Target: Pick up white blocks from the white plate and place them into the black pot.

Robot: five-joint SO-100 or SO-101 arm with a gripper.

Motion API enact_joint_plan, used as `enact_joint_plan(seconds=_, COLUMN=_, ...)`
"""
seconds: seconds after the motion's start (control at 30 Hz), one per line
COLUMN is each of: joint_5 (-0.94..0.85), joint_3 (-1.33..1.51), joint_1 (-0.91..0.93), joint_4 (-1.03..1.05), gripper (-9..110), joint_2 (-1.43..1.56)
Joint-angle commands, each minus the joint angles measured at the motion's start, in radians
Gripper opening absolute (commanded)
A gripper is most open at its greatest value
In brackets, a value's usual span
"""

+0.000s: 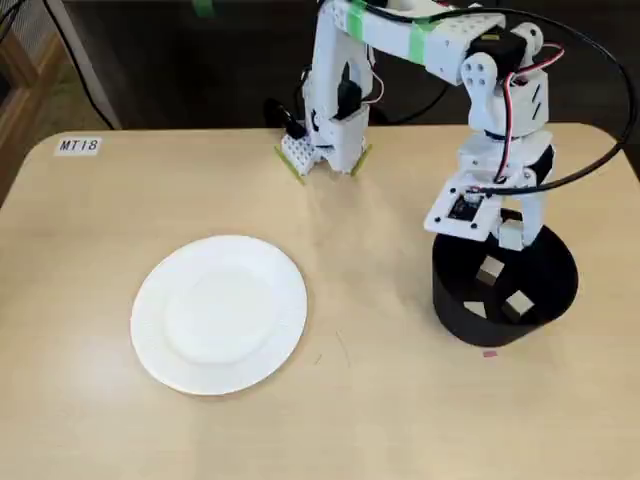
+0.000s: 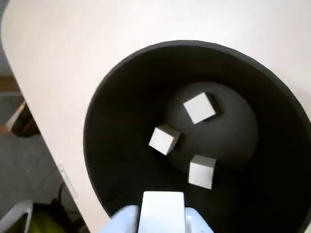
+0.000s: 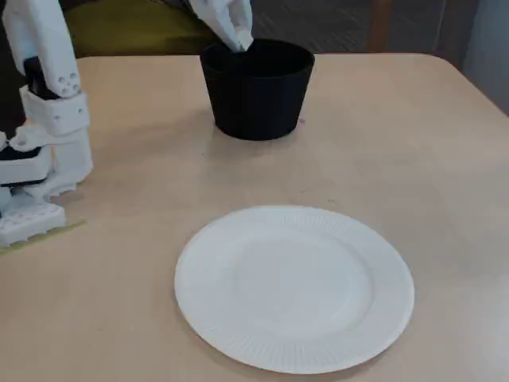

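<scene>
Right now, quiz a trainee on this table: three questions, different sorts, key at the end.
1. True or false: the plate is bare.
2. In the wrist view, how many blocks lie loose on the pot floor?
3. The gripper is: A) above the plate B) above the pot C) at the table edge.

Key: 1 true. 2 three; a fourth sits at the jaws. 3 B.

There are four white blocks. In the wrist view three lie on the floor of the pot: one (image 2: 199, 108) at 1 o'clock, one (image 2: 164, 139) near the middle, one (image 2: 201, 171) at 5 o'clock. The fourth block (image 2: 162, 209) is at 6 o'clock, at the rim. There is one black pot (image 1: 545, 290), one white plate (image 1: 219, 313), empty, and one arm (image 1: 400, 35) on the worktop (image 1: 90, 240).
</scene>
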Motion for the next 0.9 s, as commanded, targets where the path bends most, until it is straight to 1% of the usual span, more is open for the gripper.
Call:
enact_joint_plan(seconds=0.0, joint_5=-0.008, joint_3=-0.006, joint_1=0.028, joint_4=-0.014, gripper=41, joint_2=0.028)
enact_joint_plan(seconds=0.07, joint_5=-0.008, joint_3=-0.006, joint_1=0.041, joint_4=-0.011, gripper=41, joint_2=0.026)
enact_joint_plan(seconds=0.1, joint_5=-0.005, joint_3=-0.006, joint_1=0.051, joint_4=-0.009, gripper=38, joint_2=0.026)
enact_joint_plan(seconds=0.13, joint_5=0.020, joint_3=-0.006, joint_1=0.061, joint_4=-0.012, gripper=24, joint_2=0.029)
enact_joint_plan(seconds=0.17, joint_5=0.058, joint_3=-0.006, joint_1=0.077, joint_4=-0.012, gripper=5, joint_2=0.037)
enact_joint_plan(seconds=0.2, joint_5=0.078, joint_3=-0.009, joint_1=0.097, joint_4=0.006, gripper=-2, joint_2=0.049)
enact_joint_plan(seconds=0.27, joint_5=0.069, joint_3=-0.011, joint_1=0.150, joint_4=0.058, gripper=-2, joint_2=0.124)
enact_joint_plan(seconds=0.37, joint_5=0.078, joint_3=0.066, joint_1=0.281, joint_4=0.060, gripper=-2, joint_2=0.374)
enact_joint_plan(seconds=0.4, joint_5=0.095, joint_3=0.126, joint_1=0.337, joint_4=0.021, gripper=-2, joint_2=0.488)
enact_joint_plan(seconds=0.5, joint_5=0.179, joint_3=0.426, joint_1=0.515, joint_4=-0.201, gripper=-2, joint_2=0.862)
enact_joint_plan(seconds=0.53, joint_5=0.222, joint_3=0.525, joint_1=0.577, joint_4=-0.239, gripper=-2, joint_2=0.973)
enact_joint_plan(seconds=0.6, joint_5=0.276, joint_3=0.687, joint_1=0.675, joint_4=-0.245, gripper=-2, joint_2=1.149)
enact_joint_plan(seconds=0.73, joint_5=0.308, joint_3=0.968, joint_1=0.695, joint_4=-0.238, gripper=-2, joint_2=1.405)
enact_joint_plan(seconds=0.87, joint_5=0.307, joint_3=1.178, joint_1=0.706, joint_4=-0.239, gripper=-2, joint_2=1.569)
